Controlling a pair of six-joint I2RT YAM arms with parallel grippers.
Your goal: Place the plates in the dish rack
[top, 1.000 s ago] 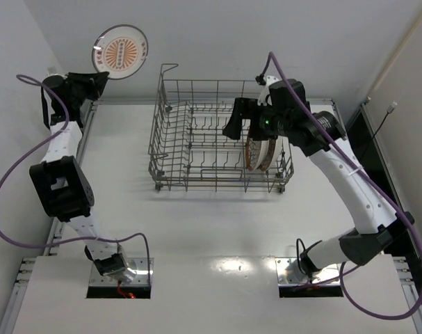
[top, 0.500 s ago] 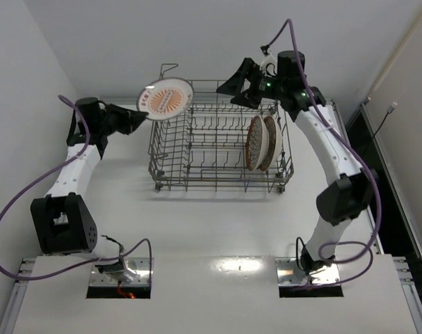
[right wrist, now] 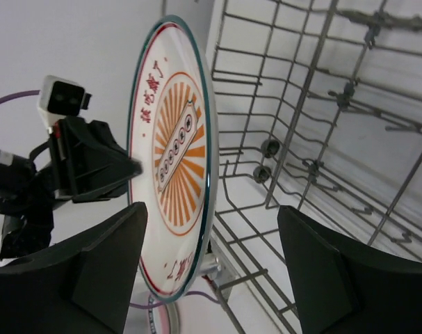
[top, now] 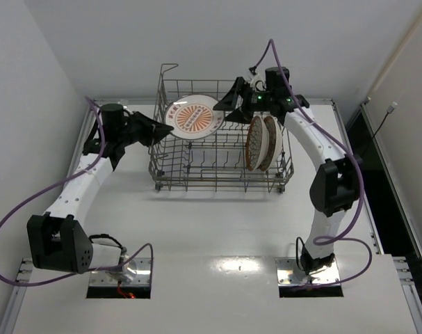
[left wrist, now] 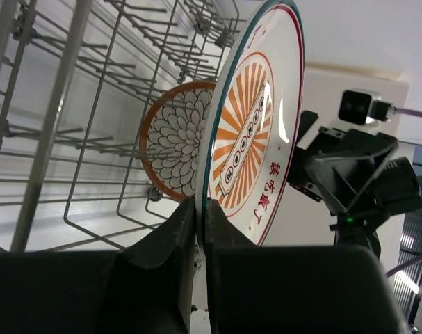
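Left gripper (top: 169,128) pinched rim of sunburst plate (top: 193,117) above dish rack (top: 197,182). Right gripper (top: 228,104) stood spread beside it, contact unclear. Two petal plates (top: 259,142) stood upright at rack's right end, overlapping, rear one mostly hidden. Red Chinese characters (left wrist: 266,198) on sunburst plate too tilted to read. White table (top: 197,229), white walls (top: 231,35).

Glossy glazed sunburst plate (left wrist: 249,139); matt grey metal-wire dish rack (top: 197,175).
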